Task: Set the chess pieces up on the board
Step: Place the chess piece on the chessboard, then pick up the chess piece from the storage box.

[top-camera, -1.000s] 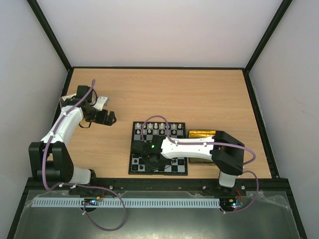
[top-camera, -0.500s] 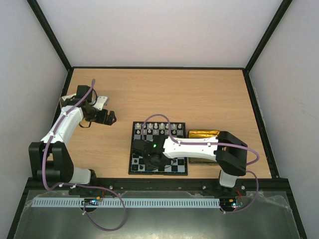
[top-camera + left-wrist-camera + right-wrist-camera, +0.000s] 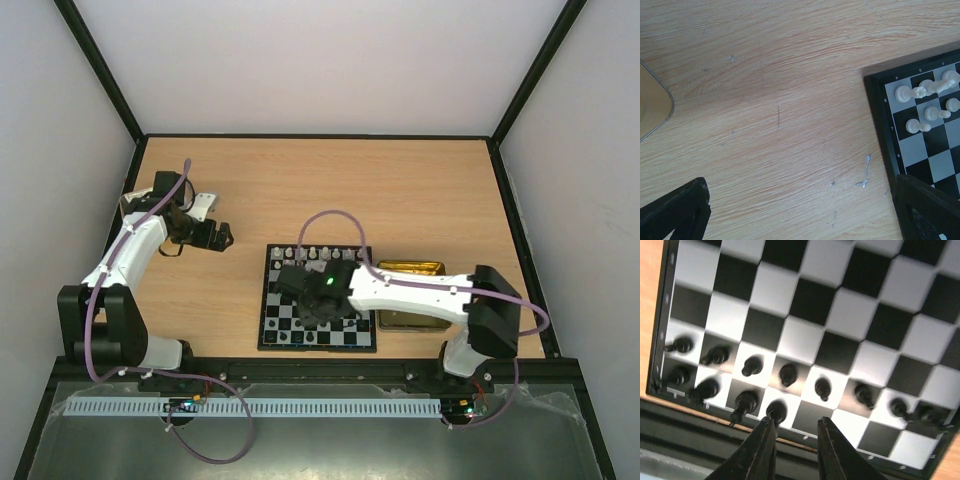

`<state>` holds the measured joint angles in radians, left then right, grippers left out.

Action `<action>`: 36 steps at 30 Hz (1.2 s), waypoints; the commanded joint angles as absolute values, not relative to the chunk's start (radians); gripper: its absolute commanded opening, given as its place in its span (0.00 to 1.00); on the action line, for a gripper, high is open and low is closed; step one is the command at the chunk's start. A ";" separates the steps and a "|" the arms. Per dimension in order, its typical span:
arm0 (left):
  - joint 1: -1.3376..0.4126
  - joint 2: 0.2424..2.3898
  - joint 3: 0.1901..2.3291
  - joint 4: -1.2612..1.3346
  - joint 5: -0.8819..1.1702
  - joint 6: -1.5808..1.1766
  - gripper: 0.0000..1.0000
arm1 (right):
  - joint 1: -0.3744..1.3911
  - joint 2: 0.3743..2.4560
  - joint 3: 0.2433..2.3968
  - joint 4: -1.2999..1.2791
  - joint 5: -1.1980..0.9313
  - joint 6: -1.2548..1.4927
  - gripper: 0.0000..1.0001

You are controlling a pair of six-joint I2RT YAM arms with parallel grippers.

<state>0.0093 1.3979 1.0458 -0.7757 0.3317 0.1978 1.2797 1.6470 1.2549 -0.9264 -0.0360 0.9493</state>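
Top external: the board (image 3: 283,318) lies on the tabletop (image 3: 400,190) in front of the arms. White pieces (image 3: 320,256) stand along its far edge and black pieces (image 3: 298,337) along its near edge. The right end effector (image 3: 312,308) hangs over the board's middle. The gold tin (image 3: 410,268) sits just beside the board's right edge, its inside mostly hidden by the arm. The left end effector (image 3: 218,237) is well apart to the left, over bare wood.

Left wrist: its jaws stand wide, released, with nothing between them. The board's far-left corner, with a few white pieces, shows at the right.

Right wrist: the fingers (image 3: 760,452) are parted narrowly, released, with no piece visible in the gap. Beyond them the inner black row looks full. The outer row holds four pieces at the view's left, with bare squares after them.

The step in hand looks to be filling that outer row. To do it well, rise clear of the standing pieces before travelling. Bring each new piece straight down over the next bare square. Turn the fingers so they slip between neighbours, and let go only once the base sits flat.
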 commanded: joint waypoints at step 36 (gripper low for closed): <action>0.006 1.396 1.030 -0.778 0.322 0.192 0.99 | 0.538 1.417 0.910 -0.893 -0.122 0.693 0.25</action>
